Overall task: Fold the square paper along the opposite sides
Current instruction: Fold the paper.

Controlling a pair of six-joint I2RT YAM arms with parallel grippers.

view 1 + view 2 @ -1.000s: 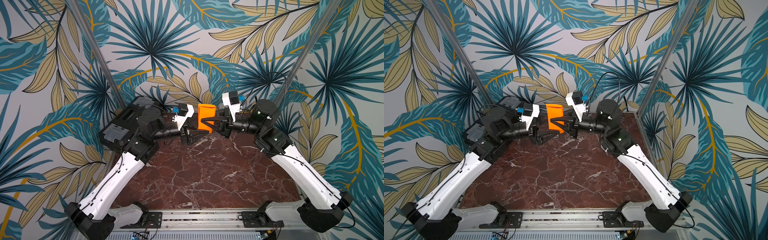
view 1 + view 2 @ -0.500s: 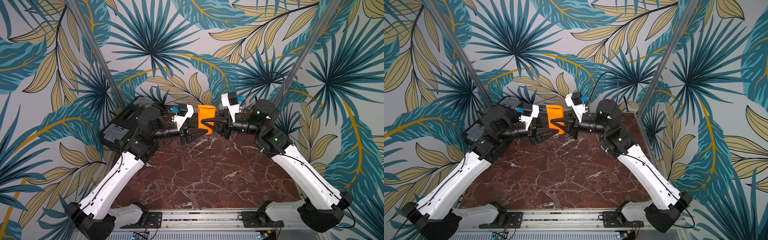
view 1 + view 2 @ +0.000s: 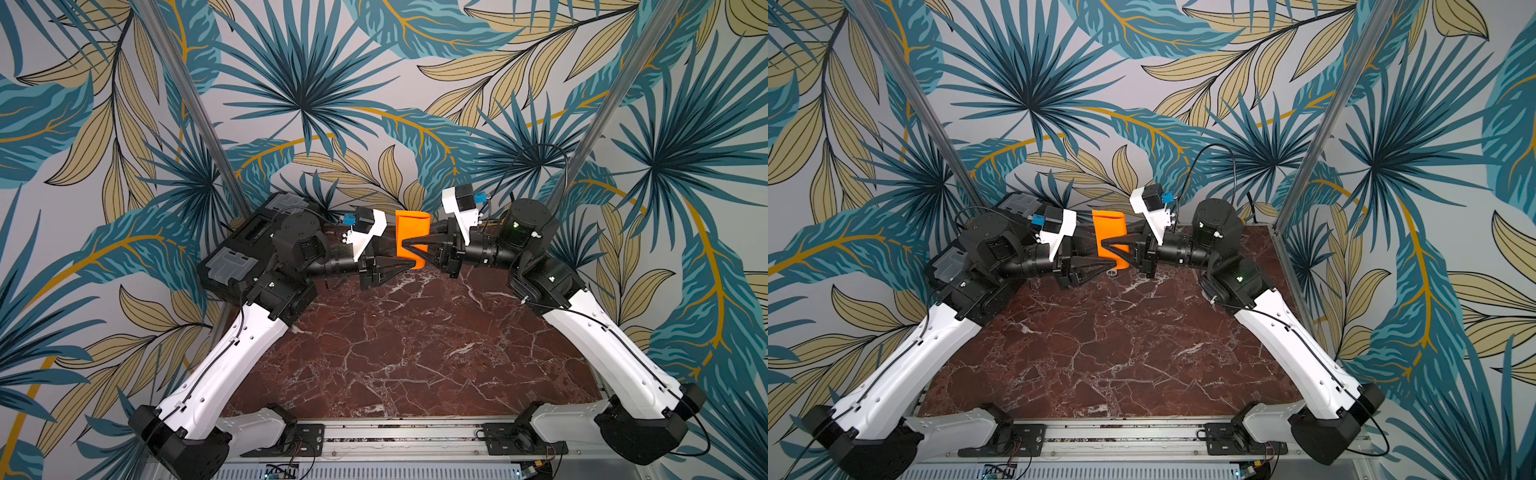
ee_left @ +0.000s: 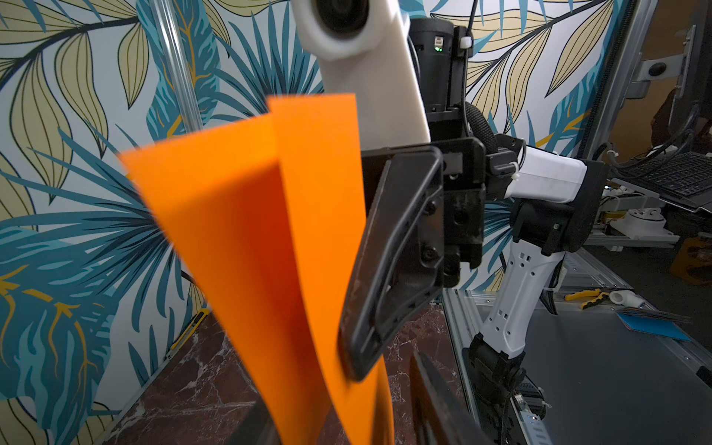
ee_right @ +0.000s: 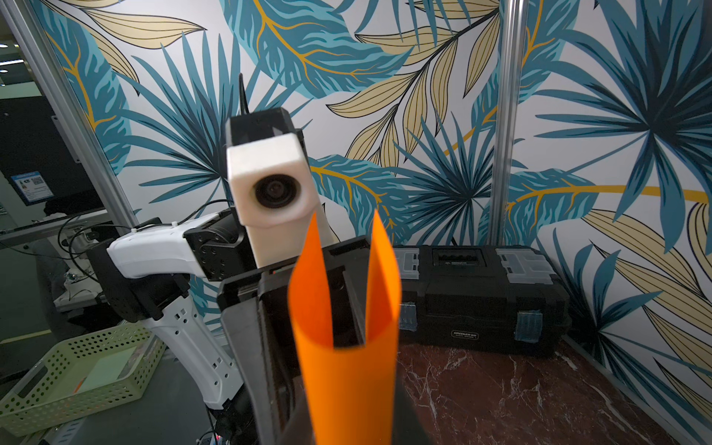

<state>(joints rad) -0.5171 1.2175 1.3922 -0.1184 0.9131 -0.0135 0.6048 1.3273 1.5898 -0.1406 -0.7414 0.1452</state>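
The square paper (image 3: 411, 232) is bright orange, bent into a U and held upright in the air over the back of the table; it shows in both top views (image 3: 1109, 226). My right gripper (image 3: 406, 243) comes from the right and is shut on its middle. In the right wrist view the square paper (image 5: 346, 377) rises from between the jaws of the right gripper (image 5: 348, 433). My left gripper (image 3: 409, 266) reaches the sheet's lower end from the left. In the left wrist view the left gripper (image 4: 346, 424) stands open astride the square paper (image 4: 250, 231), with a gap at one finger.
A black toolbox (image 3: 249, 245) sits at the back left corner, also in the right wrist view (image 5: 481, 296). A small metal ring (image 3: 1112, 272) lies on the marble under the paper. A yellow knife (image 4: 188, 327) lies by the wall. A green basket (image 5: 77, 370) stands off the table.
My left gripper has stayed at the paper's lower end and its jaws have narrowed around it. The right gripper has kept its hold in place.
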